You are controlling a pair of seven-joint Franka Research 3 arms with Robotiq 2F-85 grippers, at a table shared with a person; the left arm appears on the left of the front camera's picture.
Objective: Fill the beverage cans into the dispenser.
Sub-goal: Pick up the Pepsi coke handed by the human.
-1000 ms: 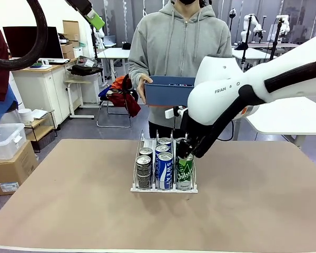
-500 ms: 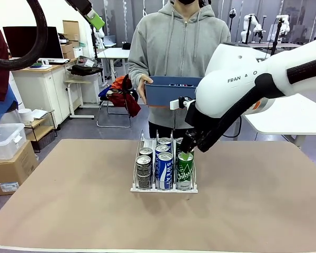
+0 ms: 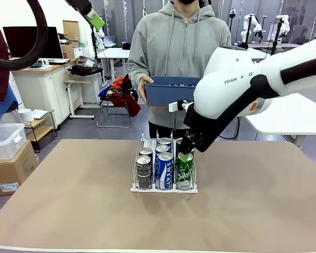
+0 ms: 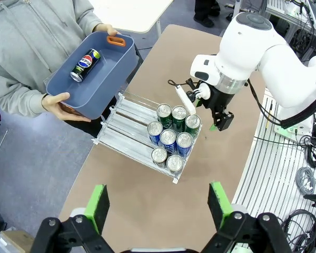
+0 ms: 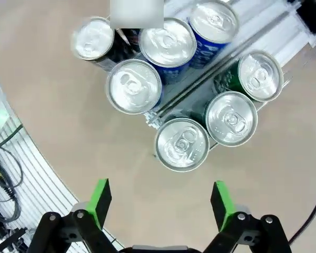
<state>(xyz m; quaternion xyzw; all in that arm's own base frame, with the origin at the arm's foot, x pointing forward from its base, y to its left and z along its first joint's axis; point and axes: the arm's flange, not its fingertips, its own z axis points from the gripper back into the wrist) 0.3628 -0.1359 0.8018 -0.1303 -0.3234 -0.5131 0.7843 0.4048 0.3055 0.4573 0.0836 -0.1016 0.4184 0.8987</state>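
Dispenser (image 3: 163, 190) at counter (image 3: 68, 211) centre, with grey, blue and green cans (image 3: 165, 169) upright in its three lanes; right jaws apart, empty, just above green lane on dispenser's 3 o'clock side; left jaws apart, empty, high overhead; at 12 o'clock, tub (image 3: 171, 92) in person's hands (image 3: 144, 87), one can (image 4: 85, 65) lying inside.

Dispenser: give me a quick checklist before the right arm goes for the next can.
1. Right gripper open, empty: ok.
2. Right gripper above the upright green metal cans, not touching: ok.
3. Clear three-lane dispenser rack has free space behind its cans: ok.
4. One dark metal can lies in the blue plastic tub the person holds: ok.
5. Left gripper open, empty: ok.
6. Tub within reach: cannot tell.
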